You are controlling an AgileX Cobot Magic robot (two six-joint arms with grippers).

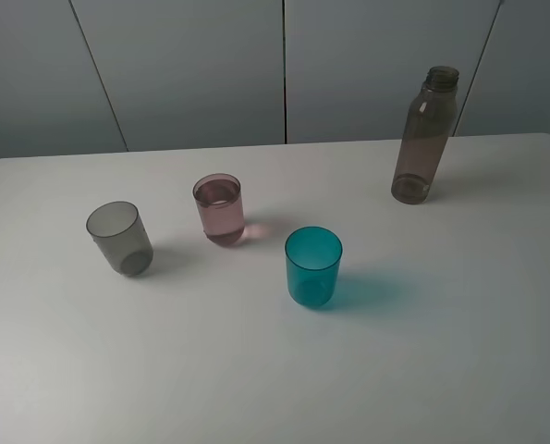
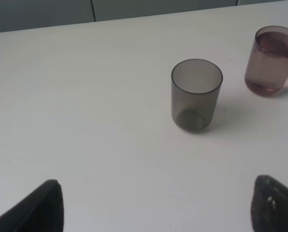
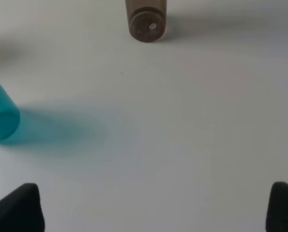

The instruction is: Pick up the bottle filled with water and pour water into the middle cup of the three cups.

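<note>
A white matte bench [image 1: 256, 370] fills most of the scene. Behind its far edge stands a grey panelled wall [image 1: 191, 65] divided by thin dark vertical and slanted seams. Lighting is soft and diffuse, casting faint shadows rightward on the bench.

The high camera looked down from the near side across the whole table [image 1: 256, 370] toward the far wall. The left wrist camera sat low, facing the grey cup [image 2: 196, 94] and pink cup [image 2: 274, 60]. The right wrist camera, also low, faced the bottle [image 3: 146, 21] and teal cup [image 3: 1, 116]. The high view shared all four.
</note>
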